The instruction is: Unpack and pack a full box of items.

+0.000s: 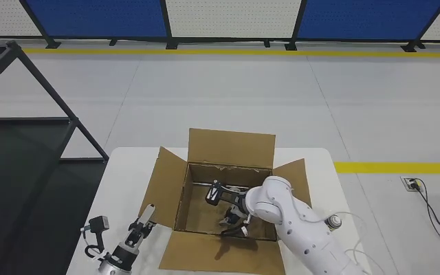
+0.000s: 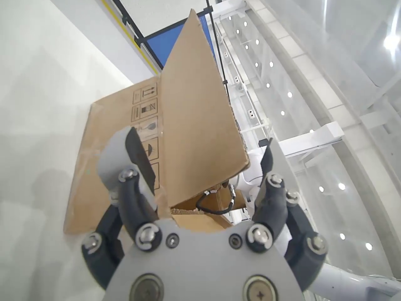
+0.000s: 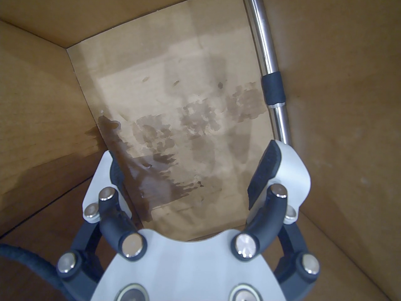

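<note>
An open cardboard box point(image 1: 231, 146) stands on the white table point(image 1: 122, 180) with all its flaps folded out. My right gripper point(image 1: 227, 214) hangs inside it, open point(image 3: 191, 161), with nothing between its fingers, above the stained box floor point(image 3: 188, 95). A chrome rod point(image 3: 262, 42) with a black sleeve point(image 3: 274, 89) lies along one inner wall, beside one right fingertip point(image 3: 271, 155). My left gripper point(image 1: 144, 227) is low over the table outside the box's left flap point(image 2: 194, 111), open point(image 2: 203, 158) and empty.
A dark metal rack point(image 1: 34, 172) stands off the table's left edge. Bare table shows left of the box around the left gripper. Blue and white partition panels point(image 1: 234, 17) and a yellow floor line point(image 1: 227, 51) lie far behind.
</note>
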Tool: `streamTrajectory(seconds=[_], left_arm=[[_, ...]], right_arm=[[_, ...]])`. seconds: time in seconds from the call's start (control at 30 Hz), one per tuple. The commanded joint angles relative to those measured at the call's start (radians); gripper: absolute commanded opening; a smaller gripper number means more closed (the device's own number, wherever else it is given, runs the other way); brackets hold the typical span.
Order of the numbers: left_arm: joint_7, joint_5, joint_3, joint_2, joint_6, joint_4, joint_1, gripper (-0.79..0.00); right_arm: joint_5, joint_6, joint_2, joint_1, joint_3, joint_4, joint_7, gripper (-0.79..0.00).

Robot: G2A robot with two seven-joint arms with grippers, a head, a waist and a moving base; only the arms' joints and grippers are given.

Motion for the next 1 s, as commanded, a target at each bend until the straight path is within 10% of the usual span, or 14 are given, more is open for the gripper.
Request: streamTrajectory(seconds=[0.0, 0.07, 0.27, 0.97], left_arm=[[0.0, 0.0, 0.0, 0.0, 0.0, 0.0, 0.0, -0.416], [0.0, 0.0, 0.0, 0.0, 0.0, 0.0, 0.0, -0.277], [0.021, 0.02, 0.011, -0.002, 0.007, -0.007, -0.007, -0.785], [-0.04, 0.016, 0.008, 0.005, -0.19, 0.085, -0.021, -0.785]], right_arm=[[0.003, -0.002, 0.0, 0.001, 0.0, 0.001, 0.0, 0.0], [0.003, -0.004, 0.001, 0.002, 0.0, 0.002, 0.0, 0.0], [0.005, -0.002, 0.003, 0.002, 0.002, 0.006, 0.002, 0.0], [0.012, 0.004, 0.006, 0.004, -0.001, 0.003, 0.002, 0.0]])
